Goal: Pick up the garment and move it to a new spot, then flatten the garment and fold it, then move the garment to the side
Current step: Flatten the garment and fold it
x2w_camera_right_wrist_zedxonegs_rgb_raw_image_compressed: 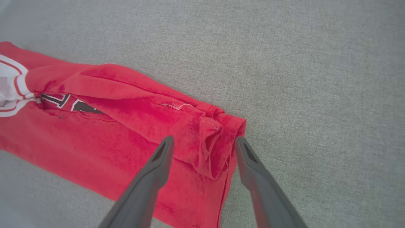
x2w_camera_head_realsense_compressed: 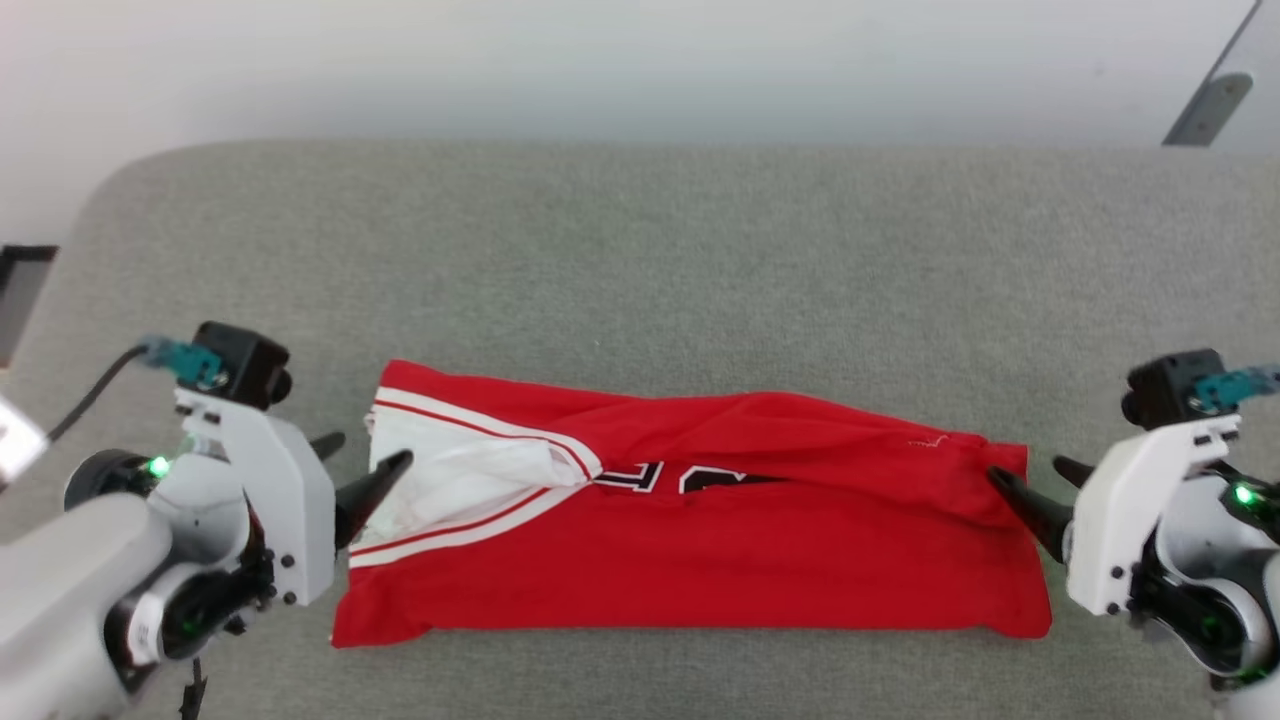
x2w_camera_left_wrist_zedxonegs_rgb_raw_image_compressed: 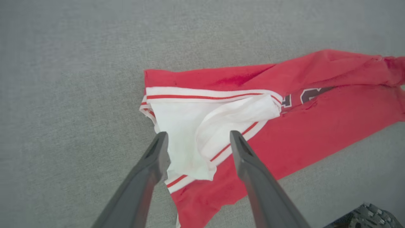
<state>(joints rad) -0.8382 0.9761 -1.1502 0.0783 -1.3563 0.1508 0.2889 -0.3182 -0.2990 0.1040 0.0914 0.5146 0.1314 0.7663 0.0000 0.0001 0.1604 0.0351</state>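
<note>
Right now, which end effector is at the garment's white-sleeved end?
The left end effector, open at the white sleeve of the garment; the right end effector is at the plain red end.

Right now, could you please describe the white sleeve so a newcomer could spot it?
On the grey fabric surface lies the folded red garment. At its end by the left gripper, the sleeve is the one white patch, edged in red-and-white stripes.
</note>
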